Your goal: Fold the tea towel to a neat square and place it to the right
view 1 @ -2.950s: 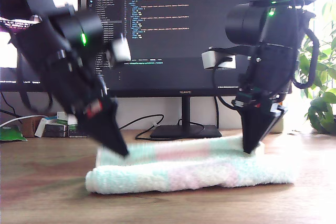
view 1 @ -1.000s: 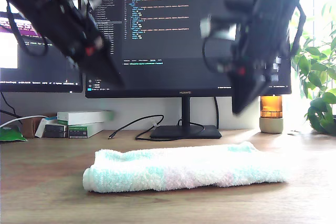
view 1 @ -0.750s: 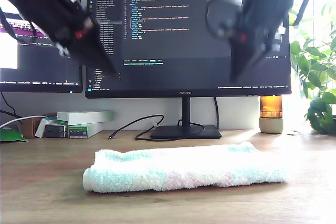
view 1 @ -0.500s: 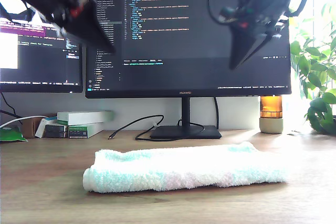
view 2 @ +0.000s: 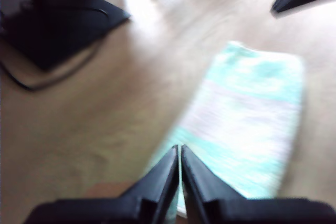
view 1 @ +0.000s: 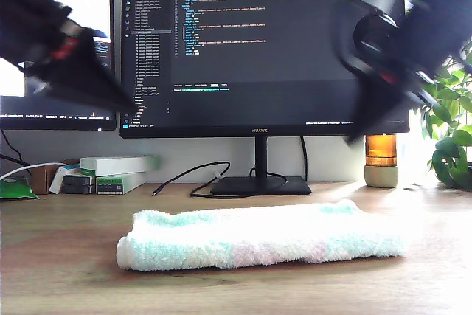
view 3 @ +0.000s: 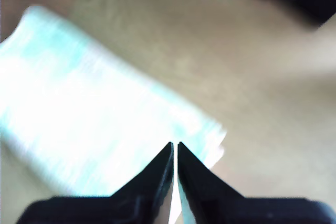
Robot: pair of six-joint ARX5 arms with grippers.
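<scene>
**Condition.** The tea towel (view 1: 258, 237) lies on the table (view 1: 66, 271) as a long folded strip, in the middle of the exterior view. It is not yet a square and has not been moved aside. My first tool (view 2: 180, 153) and my second tool (view 3: 175, 148) both hang well above the cloth. On each, the jaws are closed tip to tip with nothing between them.

**Hazards, as judged from this state.**

1. Closed descent. If you lower either tool with its jaws together, expect it to push the terry pile and skew the strip, not grip it.
2. Partial grasp. The strip is several layers thick. A shallow pinch may lift only the top layer, and the existing fold would open.
3. Uneven halves. Glare washes out the strip's end at the exterior view's right, so its edge is hard to locate. A misjudged grasp point there would leave the edges offset.
4. Motion blur. Every view is smeared, so do not trust fine positions.
5. Collision. The monitor (view 1: 258, 49), its stand (view 1: 258, 182), a cable (view 1: 192, 175) and an amber jar (view 1: 381, 160) stand behind the cloth. A wide swing could strike them.
</scene>
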